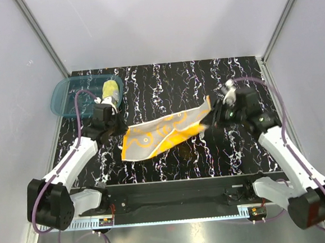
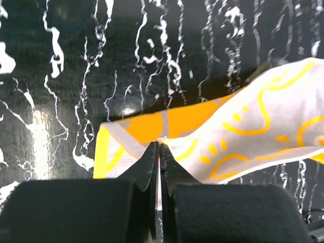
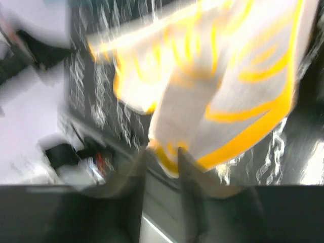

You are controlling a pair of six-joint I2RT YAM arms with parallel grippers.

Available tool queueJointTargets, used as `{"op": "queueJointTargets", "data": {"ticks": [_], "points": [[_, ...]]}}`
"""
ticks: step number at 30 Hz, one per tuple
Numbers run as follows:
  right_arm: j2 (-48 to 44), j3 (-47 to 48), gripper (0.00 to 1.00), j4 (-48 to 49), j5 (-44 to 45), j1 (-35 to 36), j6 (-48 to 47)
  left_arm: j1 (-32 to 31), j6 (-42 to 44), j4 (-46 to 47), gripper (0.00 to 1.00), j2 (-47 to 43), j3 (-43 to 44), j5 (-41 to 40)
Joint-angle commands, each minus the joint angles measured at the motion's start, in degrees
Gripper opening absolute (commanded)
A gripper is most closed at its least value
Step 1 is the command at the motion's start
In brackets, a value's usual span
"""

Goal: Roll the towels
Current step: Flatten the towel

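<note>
"While both of your arms were out over the table (image 1: 165, 79), where was the orange towel (image 1: 163, 134)?"

"Between my two grippers, to the right of the teal basin (image 1: 62, 102) and a little nearer my bases than it. My left gripper (image 1: 119, 124), just beside the basin, was clenched tight on one edge of the cloth, the fingertips meeting with the hem nipped between them. My right gripper (image 1: 210, 120), well away from the basin, had the opposite corner loose between its opening fingers (that wrist view was badly smeared)."

"Why take it by two ends?"

"Cloth held at one point just slumps, I'd say. Drawn from both ends it spreads flat, and a flat towel is what a roll has to start from. Its middle sagged low; whether it touched the table I couldn't tell."

"And the other towel?"

"The pale yellow towel (image 1: 110, 90) sat inside the basin, at its right end, apparently rolled already. I reckoned the job about half done."
</note>
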Motion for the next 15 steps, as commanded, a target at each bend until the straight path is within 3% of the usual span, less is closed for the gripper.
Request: {"op": "queueJointTargets", "data": {"ticks": [1,2,3,4,11,15], "points": [[-2.74,-10.13,0.43,-11.41,0.89,9.01,1.67,0.03,0.24,1.24,0.00,1.68,0.10,-1.86],[-3.63,-11.91,0.51,-12.73,6.22,9.66,5.16,0.03,0.41,1.24,0.00,2.03,0.62,-2.12],[-4.42,-13.32,0.72,-14.05,8.02,9.75,6.68,0.03,0.50,1.15,0.00,2.47,1.06,-2.30],[-6.08,-15.08,0.99,-15.46,10.73,9.75,8.09,0.12,0.76,0.98,0.00,3.00,1.50,-2.48],[-11.55,-11.85,1.00,-13.63,22.79,9.75,19.42,0.21,1.38,0.89,0.00,4.85,3.79,-2.30],[-4.73,-9.47,1.00,-6.10,30.61,9.84,20.76,0.21,1.64,0.80,0.00,5.64,4.84,-2.21]]}}
